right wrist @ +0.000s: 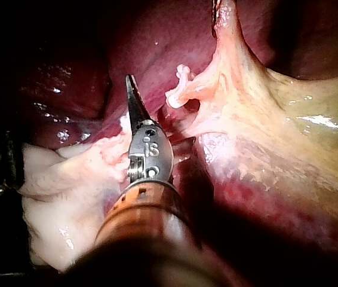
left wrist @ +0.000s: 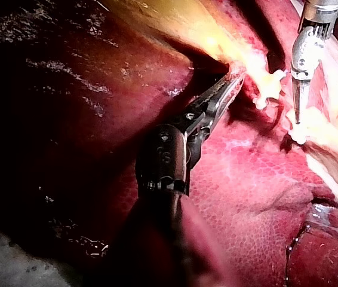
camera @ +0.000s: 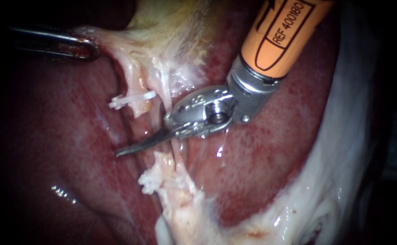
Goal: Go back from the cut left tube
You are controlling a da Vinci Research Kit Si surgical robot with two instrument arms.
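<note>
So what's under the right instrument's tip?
Under the right instrument's blades: bare liver, between the clipped stump and the lower stump. Its wrist hides part of a pale strand.

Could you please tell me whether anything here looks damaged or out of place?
Only the left tube: it is severed, its clipped upper stump apart from the clipped lower stump, with the right instrument across the gap.

Three close views, one clipped tube [camera: 136, 86]
</note>
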